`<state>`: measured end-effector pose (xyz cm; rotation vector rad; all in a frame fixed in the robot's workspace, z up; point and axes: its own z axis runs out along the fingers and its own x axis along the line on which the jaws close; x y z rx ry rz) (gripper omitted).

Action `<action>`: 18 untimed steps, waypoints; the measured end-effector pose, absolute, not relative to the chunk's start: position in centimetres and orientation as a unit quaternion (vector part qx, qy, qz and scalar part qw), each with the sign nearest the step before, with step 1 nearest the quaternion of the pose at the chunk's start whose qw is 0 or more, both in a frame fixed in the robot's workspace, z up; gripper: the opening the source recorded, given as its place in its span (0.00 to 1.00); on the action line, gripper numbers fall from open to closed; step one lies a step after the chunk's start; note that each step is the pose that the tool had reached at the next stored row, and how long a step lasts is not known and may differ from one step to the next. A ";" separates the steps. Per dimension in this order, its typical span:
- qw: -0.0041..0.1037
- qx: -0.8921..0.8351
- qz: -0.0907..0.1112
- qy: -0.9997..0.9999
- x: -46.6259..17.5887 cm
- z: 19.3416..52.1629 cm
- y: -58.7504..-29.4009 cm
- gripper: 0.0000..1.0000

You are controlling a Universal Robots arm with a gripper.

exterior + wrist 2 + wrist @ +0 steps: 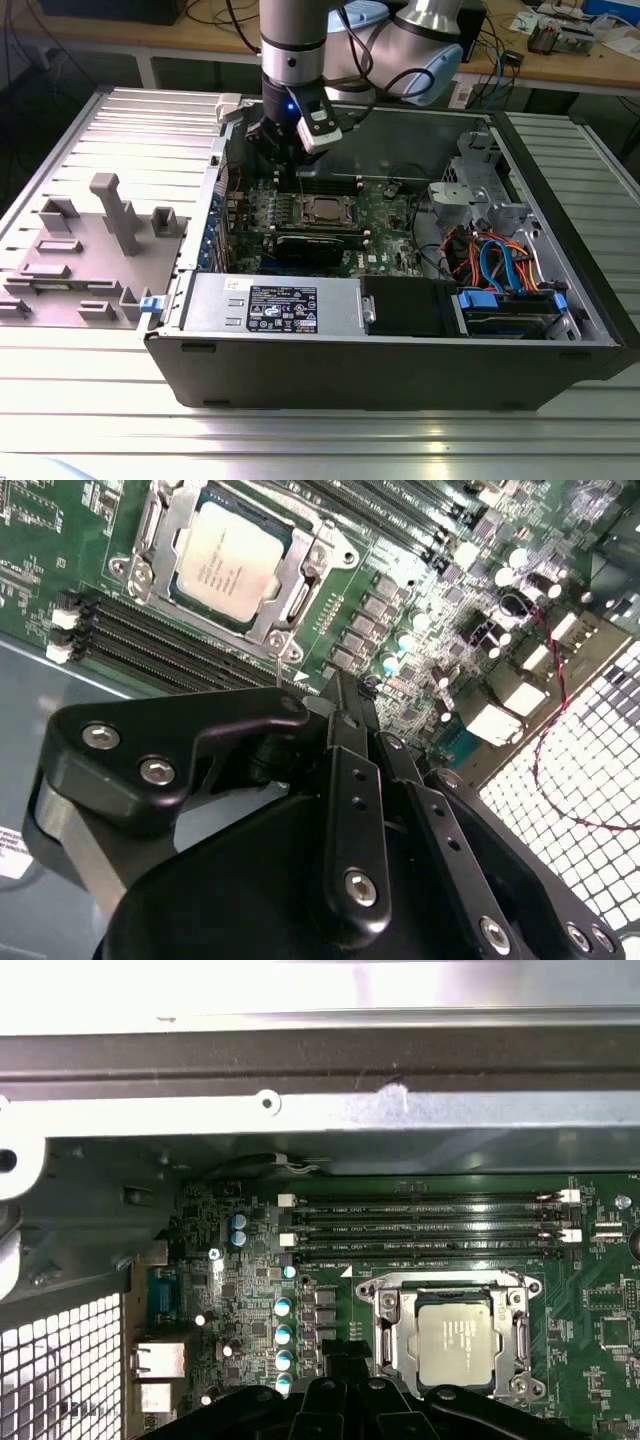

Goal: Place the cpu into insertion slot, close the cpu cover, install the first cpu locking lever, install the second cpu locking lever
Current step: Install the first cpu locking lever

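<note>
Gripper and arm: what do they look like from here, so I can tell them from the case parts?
The arm is a silver-grey tube with pale blue joint caps and a small blue light near the wrist. The gripper is matte black, built of flat jointed links with silver screw heads.

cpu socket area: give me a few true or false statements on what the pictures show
1. The cpu lies in its socket on the green motherboard. True.
2. The cpu cover frames the chip, its top showing through the window. True.
3. The gripper holds the cpu in the air. False: the chip sits in the socket, apart from the gripper.
4. The computer case lies closed. False: it is open, with the board exposed.
5. Memory slots run beside the socket. True.
</note>
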<state>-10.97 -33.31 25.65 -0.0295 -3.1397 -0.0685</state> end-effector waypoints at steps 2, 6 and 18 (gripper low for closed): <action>0.001 -0.009 -0.022 -1.000 -11.0 25.7 -33.0 0.11; 0.000 -0.009 -0.022 -1.000 -11.1 25.6 -32.5 0.11; 0.000 0.003 -0.022 -1.000 -11.1 25.7 -31.2 0.11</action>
